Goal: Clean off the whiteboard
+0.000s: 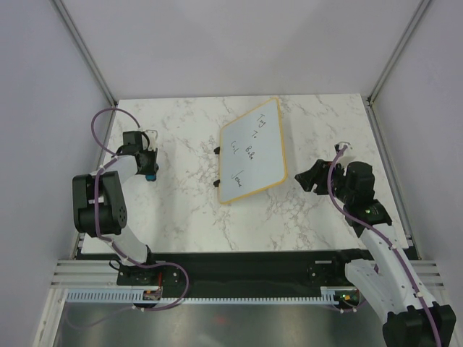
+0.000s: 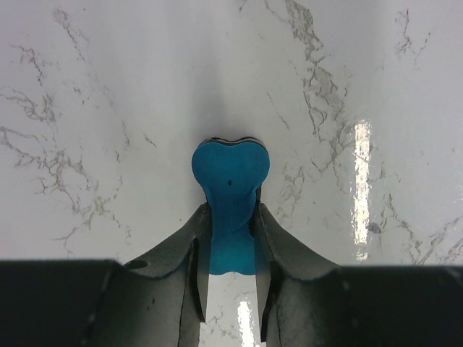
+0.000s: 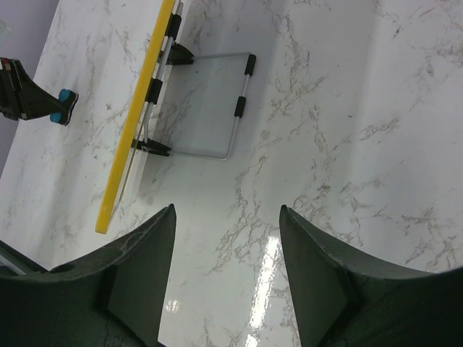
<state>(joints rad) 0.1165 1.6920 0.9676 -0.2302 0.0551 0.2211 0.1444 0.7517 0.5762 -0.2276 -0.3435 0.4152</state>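
The whiteboard (image 1: 252, 152) lies a little right of centre in the top view, turned at a slant on the marble table (image 1: 181, 217). Dark handwriting (image 1: 249, 144) runs down its face, and two small black clips (image 1: 218, 150) sit on its left long edge. In the right wrist view it shows edge-on as a yellow strip at upper left, with a thin wire stand (image 3: 217, 108) fixed just beside it, so the board looks propped up rather than flat. I judge it light, stiff and slick-faced. On such a slim stand it would likely slide or tip under a wiping push. The safest place to steady it is the frame along the right long edge, clear of the writing and the wire. At left of centre in the top view, the left gripper (image 2: 230, 217) is pinched tight on a blue eraser (image 2: 230, 181), whose wide end pokes out past the fingertips just above bare marble, well apart from the board. The right gripper (image 3: 226, 231), at right of centre in the top view near the board's right edge, stands with its jaws spread and nothing between them. None of the writing has been wiped yet.
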